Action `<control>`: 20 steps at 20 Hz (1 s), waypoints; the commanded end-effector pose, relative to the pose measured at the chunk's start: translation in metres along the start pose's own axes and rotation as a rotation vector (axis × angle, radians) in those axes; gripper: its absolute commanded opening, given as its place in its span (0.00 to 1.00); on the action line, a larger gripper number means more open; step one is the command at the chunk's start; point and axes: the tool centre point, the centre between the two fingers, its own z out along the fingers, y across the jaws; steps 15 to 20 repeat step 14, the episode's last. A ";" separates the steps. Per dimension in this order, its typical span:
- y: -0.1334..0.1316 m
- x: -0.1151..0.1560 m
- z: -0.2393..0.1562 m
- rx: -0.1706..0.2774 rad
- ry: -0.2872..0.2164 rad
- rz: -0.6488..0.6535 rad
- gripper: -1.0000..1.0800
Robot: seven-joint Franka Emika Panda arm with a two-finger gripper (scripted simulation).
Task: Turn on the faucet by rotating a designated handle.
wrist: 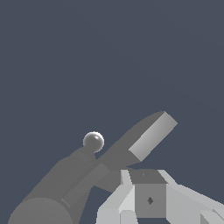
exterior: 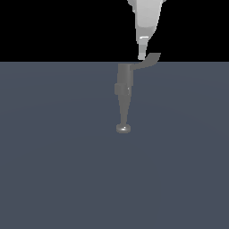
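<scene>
Exterior view: arm is cut off by the top edge, only the lower white part and the gripper (exterior: 142,56) show, against a black background. Fingers read as one narrow pale tip, so I can't tell the jaw gap from here. The faucet (exterior: 124,89) stands on the slate-grey floor (exterior: 53,170), cylindrical body at the horizon line, spout tapering toward 6 o'clock and ending in a rounded knob. The handle (exterior: 150,60) sweeps from the top of the body toward 2 o'clock, with its paddle tip just past the gripper. Gripper tip sits at about 1 o'clock from the body, right at the handle's upper edge; touching or a hair apart, can't resolve it. Wrist view: faucet (wrist: 61,188) body is large, dark and partly cut off by the frame edge, and its knob shows as a shiny ball beyond it. The handle (wrist: 146,138) paddle lies just ahead of the white gripper (wrist: 146,192) blocks, whose fingertips run out of frame; the handle's root is in view to their left. Whether the jaws are wide, narrow or clamped on the lever, I can't tell. No labels or writing anywhere; only a small dark diamond mark on the gripper face.
</scene>
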 end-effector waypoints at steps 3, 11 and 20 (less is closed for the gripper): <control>-0.014 0.024 0.001 0.003 0.002 0.023 0.00; -0.032 0.049 0.001 0.002 0.002 0.033 0.00; -0.037 0.055 0.001 0.001 0.002 0.036 0.00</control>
